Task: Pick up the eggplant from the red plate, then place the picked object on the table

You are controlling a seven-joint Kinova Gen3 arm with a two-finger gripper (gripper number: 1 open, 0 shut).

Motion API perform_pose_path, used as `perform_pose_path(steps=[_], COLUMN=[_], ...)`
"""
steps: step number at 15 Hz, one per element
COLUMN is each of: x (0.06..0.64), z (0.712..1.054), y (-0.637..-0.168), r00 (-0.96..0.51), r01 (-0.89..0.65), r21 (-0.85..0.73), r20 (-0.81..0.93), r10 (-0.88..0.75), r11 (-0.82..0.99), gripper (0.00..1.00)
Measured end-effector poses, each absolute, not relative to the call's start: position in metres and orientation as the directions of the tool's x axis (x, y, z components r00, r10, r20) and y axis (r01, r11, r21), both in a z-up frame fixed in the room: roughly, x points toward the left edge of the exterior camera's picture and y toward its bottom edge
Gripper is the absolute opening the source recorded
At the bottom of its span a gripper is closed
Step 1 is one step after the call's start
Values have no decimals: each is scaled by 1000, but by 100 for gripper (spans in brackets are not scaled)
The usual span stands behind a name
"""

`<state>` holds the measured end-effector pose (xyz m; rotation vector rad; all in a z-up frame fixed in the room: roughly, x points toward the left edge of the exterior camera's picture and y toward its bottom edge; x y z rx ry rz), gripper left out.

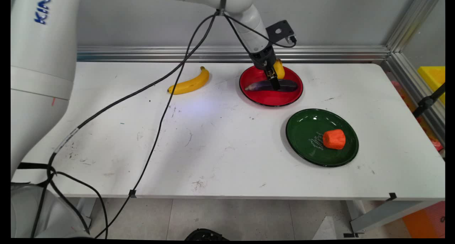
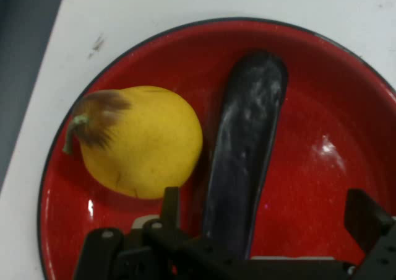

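Red plate (image 2: 322,94), yellow pear (image 2: 145,144), dark purple eggplant (image 2: 244,144), green plate (image 1: 305,130).

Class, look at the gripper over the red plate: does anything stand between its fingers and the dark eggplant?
Nothing visible does. The gripper is open right above the eggplant on the red plate; the yellow pear lies beside the eggplant, outside one finger.

Two plates (image 1: 271,100) (image 1: 305,130), one banana (image 1: 190,83), eggplant (image 1: 256,86), pear (image 2: 139,140), carrot piece (image 1: 334,139)

Bright, even overhead light with soft shadows; glare glints on the red plate (image 2: 322,150), close view slightly soft.
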<state>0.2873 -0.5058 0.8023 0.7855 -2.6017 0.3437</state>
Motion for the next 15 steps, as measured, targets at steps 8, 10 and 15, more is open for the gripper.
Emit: perform_pose_path(steps=[8,10,15], x=[282,281,285], z=[772,770,774], y=[-526,-528,-530], r00=[-772,-776,-789], r01=[-560,-551,-533], r21=[-68,-65,-73], r20=[406,405,403], r10=[-490,-483,-463], r11=[826,832,843], gripper=[0,0,0])
